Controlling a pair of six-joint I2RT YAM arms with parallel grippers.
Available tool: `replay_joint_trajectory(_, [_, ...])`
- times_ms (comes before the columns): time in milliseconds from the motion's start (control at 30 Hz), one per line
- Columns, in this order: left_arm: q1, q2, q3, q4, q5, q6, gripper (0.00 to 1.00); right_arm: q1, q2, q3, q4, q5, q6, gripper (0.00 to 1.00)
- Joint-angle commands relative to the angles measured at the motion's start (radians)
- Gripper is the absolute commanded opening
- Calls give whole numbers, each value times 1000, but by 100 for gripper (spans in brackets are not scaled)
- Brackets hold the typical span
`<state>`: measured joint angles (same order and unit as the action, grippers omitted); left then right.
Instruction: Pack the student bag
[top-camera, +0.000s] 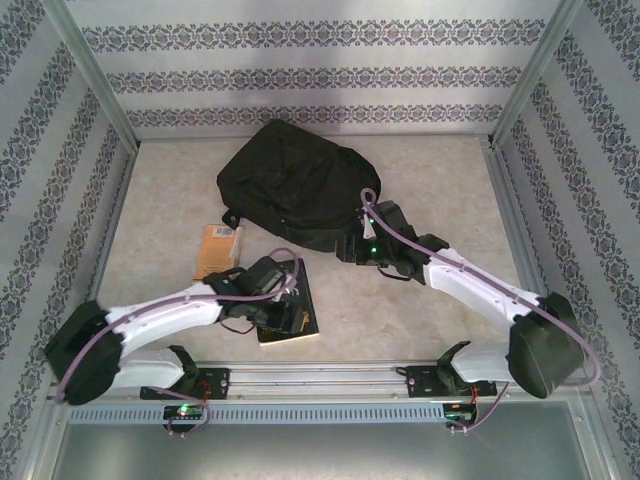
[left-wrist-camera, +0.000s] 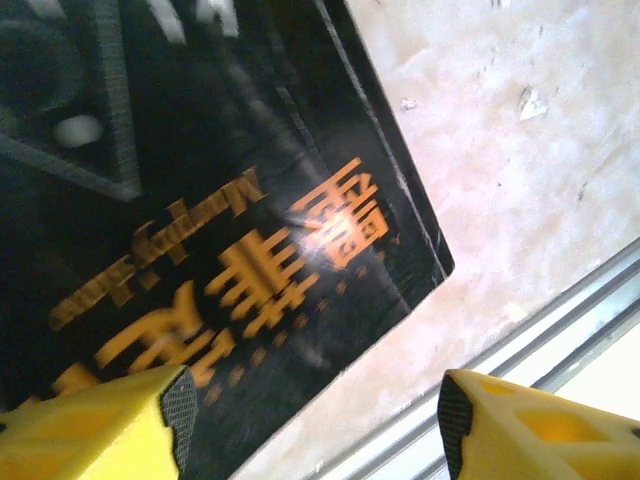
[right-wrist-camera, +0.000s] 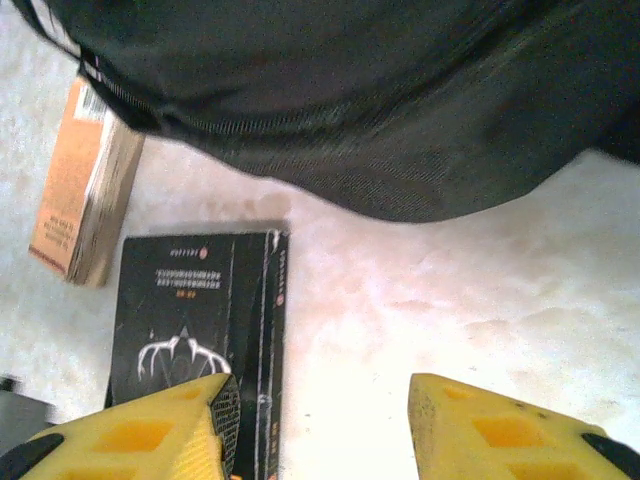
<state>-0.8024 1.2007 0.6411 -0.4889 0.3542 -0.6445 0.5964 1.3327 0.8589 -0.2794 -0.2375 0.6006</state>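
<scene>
From above, the black bag (top-camera: 290, 185) lies slumped on the tabletop (top-camera: 440, 190), midway along its far edge. An orange book (top-camera: 217, 250) lies just off the bag's near-left side. A black book (top-camera: 300, 320) lies close to the near edge, with the left pincer (top-camera: 283, 290) over it. The right pincer (top-camera: 365, 238) is at the bag's near-right side.

On the left wrist, the left pincer (left-wrist-camera: 315, 410) has its yellow fingers (left-wrist-camera: 120, 425) apart and holds nothing. It hangs over the black book's (left-wrist-camera: 200, 200) corner, beside a metal rail (left-wrist-camera: 520, 340).

On the right wrist, the right pincer (right-wrist-camera: 322, 405) is also spread and holds nothing, over bare tabletop (right-wrist-camera: 450, 290). The bag (right-wrist-camera: 350, 90) is ahead of it, and the orange book (right-wrist-camera: 80, 180) and black book (right-wrist-camera: 190, 300) lie to the left.
</scene>
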Motion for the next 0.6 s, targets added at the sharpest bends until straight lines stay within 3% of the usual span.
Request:
replay_joint_trajectory(0, [59,-110,-22,-121,-131,-148,68,35,112,4,49,-186,22,48])
replay_joint_trajectory(100, [121,-129,-65,-96,-186,-223,69,76,232,42,65,-256,53,48])
replay_joint_trajectory(267, [221,-65,-104,-7,-178,-242,69,120,360,74,126,-336,117,48])
replay_joint_trajectory(567, [241,29,-176,233,-107,-260,60,149,473,86,156,-334,137,47])
